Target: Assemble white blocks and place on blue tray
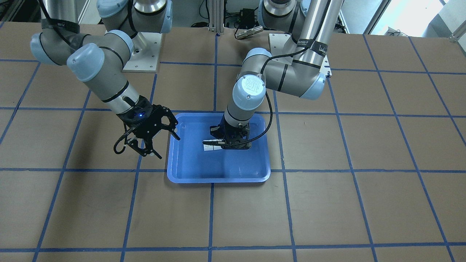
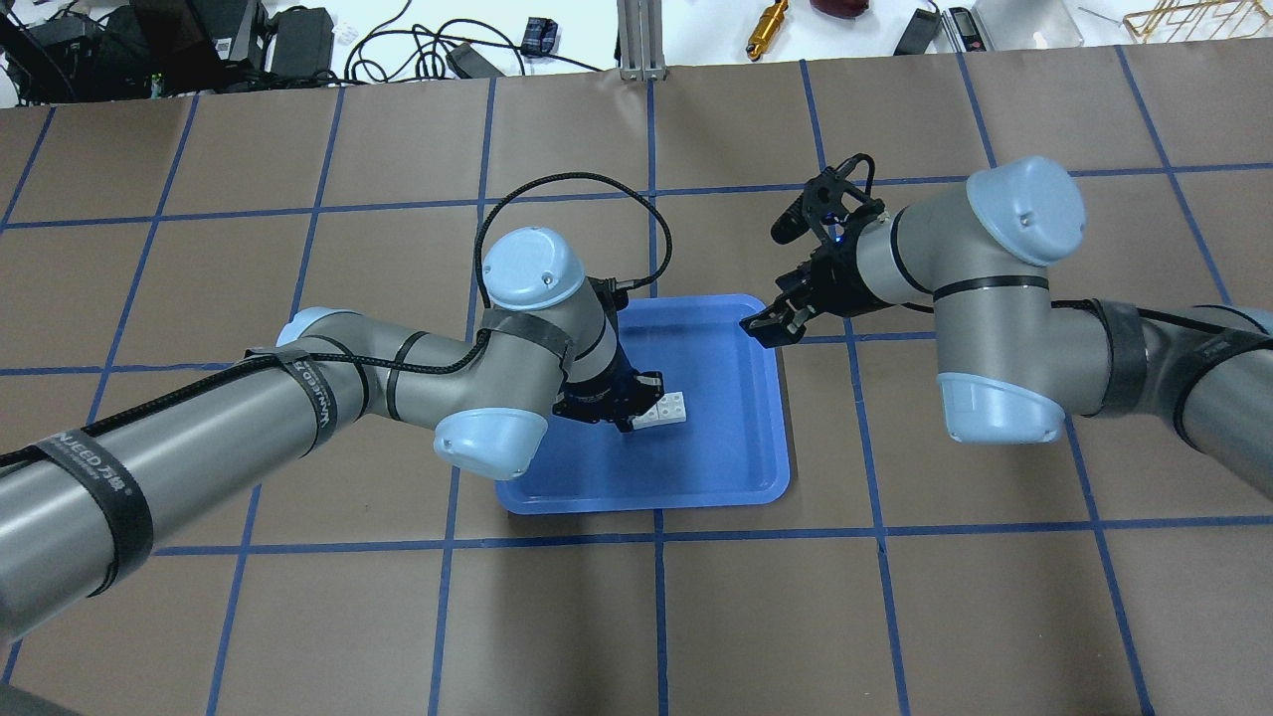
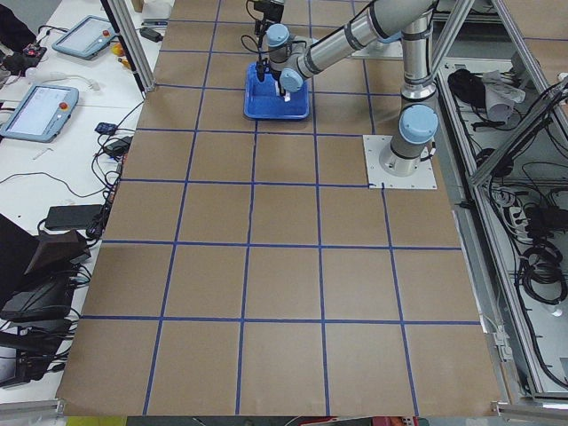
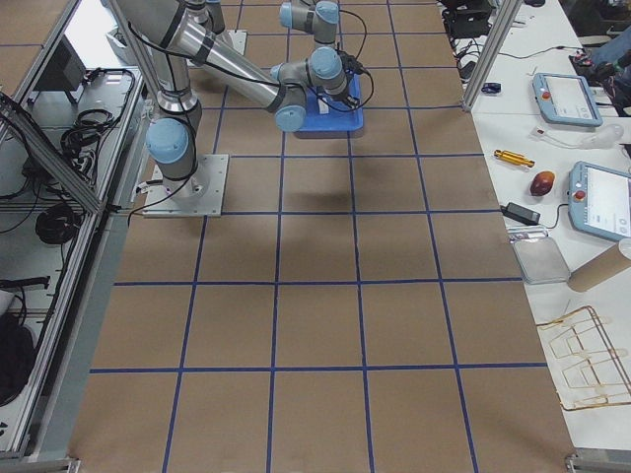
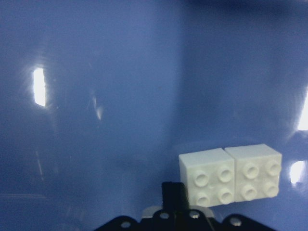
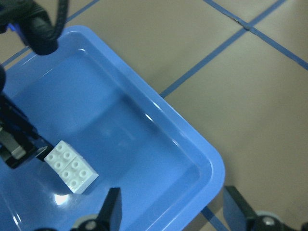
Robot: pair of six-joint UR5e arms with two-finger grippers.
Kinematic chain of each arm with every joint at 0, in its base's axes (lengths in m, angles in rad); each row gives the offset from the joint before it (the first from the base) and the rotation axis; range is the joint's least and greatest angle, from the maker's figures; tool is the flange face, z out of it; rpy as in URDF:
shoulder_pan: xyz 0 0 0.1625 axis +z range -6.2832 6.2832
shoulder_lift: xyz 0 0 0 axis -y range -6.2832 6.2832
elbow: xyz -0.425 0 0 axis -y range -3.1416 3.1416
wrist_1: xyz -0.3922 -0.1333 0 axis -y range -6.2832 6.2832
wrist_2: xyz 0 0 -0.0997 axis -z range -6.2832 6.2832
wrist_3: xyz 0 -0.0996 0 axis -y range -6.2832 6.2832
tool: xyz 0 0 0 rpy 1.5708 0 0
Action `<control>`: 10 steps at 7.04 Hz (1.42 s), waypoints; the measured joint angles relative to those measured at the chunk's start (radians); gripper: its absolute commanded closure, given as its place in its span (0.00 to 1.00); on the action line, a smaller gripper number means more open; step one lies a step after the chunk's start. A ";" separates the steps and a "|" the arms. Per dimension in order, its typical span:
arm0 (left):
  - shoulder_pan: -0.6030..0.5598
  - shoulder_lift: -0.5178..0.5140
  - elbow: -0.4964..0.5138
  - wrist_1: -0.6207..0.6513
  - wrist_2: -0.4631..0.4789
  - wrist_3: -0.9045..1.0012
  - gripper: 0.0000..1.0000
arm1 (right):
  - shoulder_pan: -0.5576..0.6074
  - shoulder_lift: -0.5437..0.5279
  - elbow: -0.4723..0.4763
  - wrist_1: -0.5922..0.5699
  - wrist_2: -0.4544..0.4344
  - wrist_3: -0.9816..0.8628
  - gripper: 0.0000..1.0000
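**Position of work item.** The white rectangular plastic studded brick (image 5: 230, 175) lies inside the shallow blue plastic tray with the raised rim (image 2: 716, 457), studs up, near the middle of the tray floor. The left wrist view shows a seam across its middle: it is made of two square four-stud bricks pressed end to end. The tray stands on the brown paper-covered tabletop (image 2: 895, 617), which is marked with blue tape lines.

**Governing relation.** In the overhead view the brick's long axis runs roughly across the robot, left to right, with a slight tilt. The left end effector (image 2: 639, 403) stands at the brick's left end, and the brick extends from it toward the robot's right. In the left wrist view one black finger (image 5: 173, 192) stands just beside the nearer square. The views show that the left end effector is not clamping that end.

The right end effector (image 1: 169, 147) hangs over the tray's far right corner, well apart from the brick. Its fingers are spread wide and hold nothing. The left arm is clearly the nearer one.

**Count.**
- White bricks: two, joined as one
- Blue trays: one
- Arms: two

**Assessment.** Assembly and placement appear complete. Any withdrawal of the left end effector should probably go straight up, so that a sideways move does not push the brick along its axis
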 measured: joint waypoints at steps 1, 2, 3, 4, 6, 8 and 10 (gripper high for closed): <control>0.000 0.000 0.001 0.000 0.001 0.006 0.90 | -0.006 -0.006 -0.022 0.019 -0.051 0.087 0.17; 0.000 0.000 0.002 0.000 0.002 0.012 0.90 | -0.009 -0.009 -0.064 0.080 -0.088 0.176 0.17; 0.000 0.000 0.004 -0.001 0.003 0.014 0.90 | -0.009 -0.010 -0.135 0.190 -0.126 0.260 0.09; -0.001 0.000 0.005 -0.001 0.003 0.015 0.90 | -0.009 -0.010 -0.220 0.342 -0.170 0.319 0.00; -0.001 0.000 0.007 -0.001 0.004 0.025 0.90 | -0.011 -0.017 -0.333 0.573 -0.245 0.448 0.00; -0.002 0.000 0.008 -0.001 0.005 0.036 0.90 | -0.013 -0.057 -0.356 0.689 -0.350 0.517 0.00; 0.002 0.009 0.008 0.000 0.006 0.043 0.88 | -0.014 -0.121 -0.355 0.763 -0.429 0.542 0.00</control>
